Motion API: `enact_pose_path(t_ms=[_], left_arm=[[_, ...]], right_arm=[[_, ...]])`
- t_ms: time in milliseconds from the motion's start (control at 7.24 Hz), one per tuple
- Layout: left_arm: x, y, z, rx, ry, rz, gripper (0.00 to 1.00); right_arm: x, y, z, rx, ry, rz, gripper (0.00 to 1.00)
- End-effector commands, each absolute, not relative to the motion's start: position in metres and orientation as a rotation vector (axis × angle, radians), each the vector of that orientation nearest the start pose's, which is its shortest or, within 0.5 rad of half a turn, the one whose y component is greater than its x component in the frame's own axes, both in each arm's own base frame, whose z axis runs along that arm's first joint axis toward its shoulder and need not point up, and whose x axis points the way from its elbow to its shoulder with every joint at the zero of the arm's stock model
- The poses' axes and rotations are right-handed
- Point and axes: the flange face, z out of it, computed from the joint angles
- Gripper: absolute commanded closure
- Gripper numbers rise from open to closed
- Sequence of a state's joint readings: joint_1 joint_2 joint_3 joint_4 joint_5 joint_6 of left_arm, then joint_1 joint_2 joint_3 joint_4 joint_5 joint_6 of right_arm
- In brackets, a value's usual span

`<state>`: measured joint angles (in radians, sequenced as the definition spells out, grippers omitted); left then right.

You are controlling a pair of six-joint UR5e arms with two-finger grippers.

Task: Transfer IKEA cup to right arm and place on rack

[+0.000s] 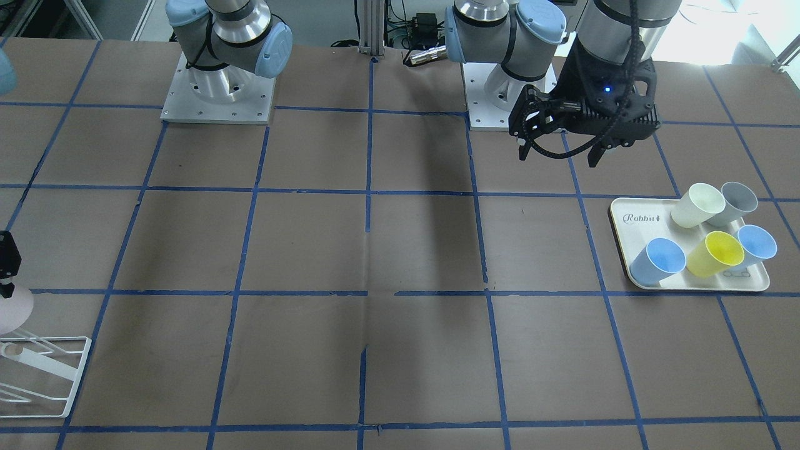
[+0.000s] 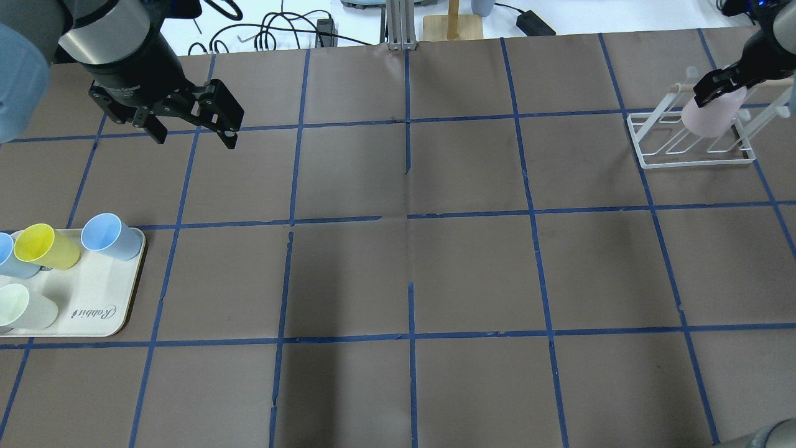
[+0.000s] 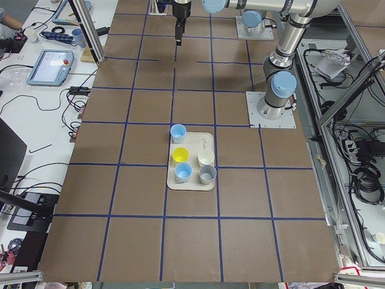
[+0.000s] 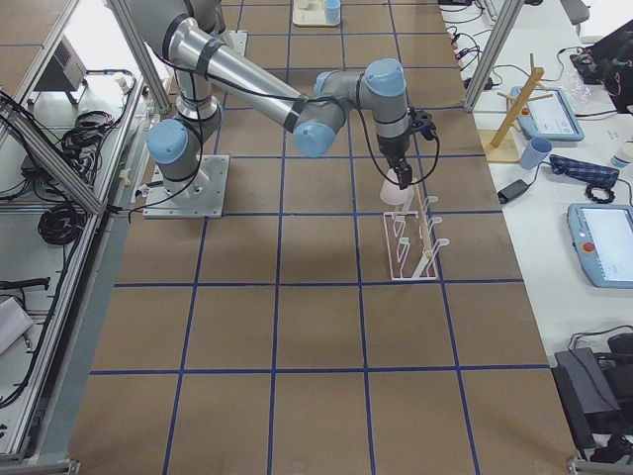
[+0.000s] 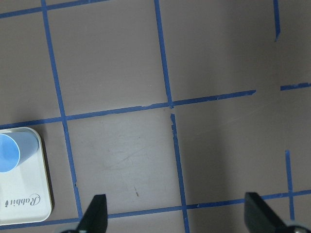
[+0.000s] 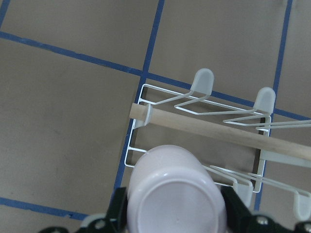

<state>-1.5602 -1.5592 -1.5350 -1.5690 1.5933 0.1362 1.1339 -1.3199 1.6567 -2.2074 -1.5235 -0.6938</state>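
The pale pink IKEA cup (image 2: 711, 117) hangs upside down in my right gripper (image 2: 721, 93), which is shut on it, just above the white wire rack (image 2: 690, 158) at the table's far right. In the right wrist view the cup's base (image 6: 175, 194) fills the bottom, between the fingers (image 6: 119, 208), with the rack's rods and wooden bar (image 6: 218, 131) below it. The front-facing view shows the cup (image 1: 12, 309) over the rack (image 1: 44, 375). I cannot tell whether the cup touches the rack. My left gripper (image 2: 193, 134) is open and empty, above the table on the far left.
A cream tray marked "Rabbit" (image 2: 93, 298) at the left front holds several cups: light blue (image 2: 112, 236), yellow (image 2: 46, 246), cream and grey. A wooden stand (image 2: 453, 25) is beyond the table's far edge. Blue tape lines grid the brown table.
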Motion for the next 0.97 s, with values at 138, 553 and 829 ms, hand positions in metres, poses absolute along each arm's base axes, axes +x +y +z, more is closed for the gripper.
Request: enact_pose_path(t_ms=[138, 553, 829], left_arm=[[-0.126, -0.493, 0.511, 0.190, 3.109, -0.081, 0.00], [-0.125, -0.493, 0.512, 0.185, 3.108, -0.083, 0.00], [-0.125, -0.493, 0.512, 0.185, 3.108, -0.086, 0.00]], right_arm=[[-0.131, -0.611, 0.364, -0.428, 3.182, -0.457, 0.79], [-0.149, -0.610, 0.353, -0.389, 3.185, -0.436, 0.79], [-0.152, -0.614, 0.335, -0.378, 3.176, -0.395, 0.79]])
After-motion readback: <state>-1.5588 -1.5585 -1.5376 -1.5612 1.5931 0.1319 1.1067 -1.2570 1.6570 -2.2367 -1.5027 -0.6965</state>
